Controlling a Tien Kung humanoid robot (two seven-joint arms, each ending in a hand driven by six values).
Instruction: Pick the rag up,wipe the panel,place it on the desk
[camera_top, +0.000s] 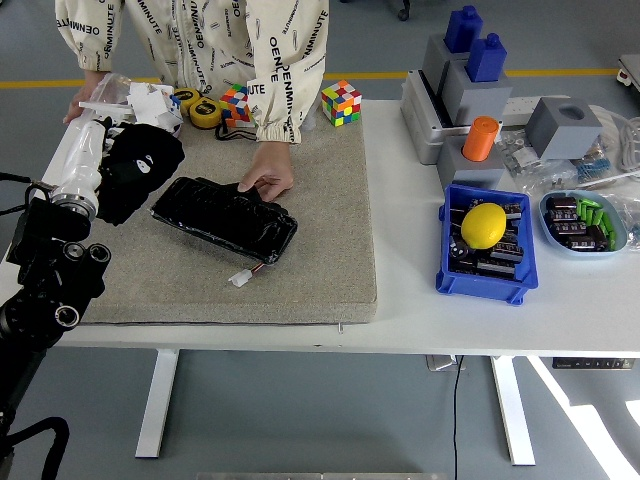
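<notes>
While a person's hand (268, 182) presses down on the far edge of the glossy black panel (224, 218), which lies on the grey mat (300, 250) on the white bench (400, 290), the robot's left hand (95, 150) holds the black rag (140, 165) in its closed fingers, raised just beside the panel's left end. The rag droops from the hand, above the mat.

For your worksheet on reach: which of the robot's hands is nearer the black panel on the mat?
Left. The left hand holds the black rag beside the panel's left end. The right hand is not in view.
</notes>
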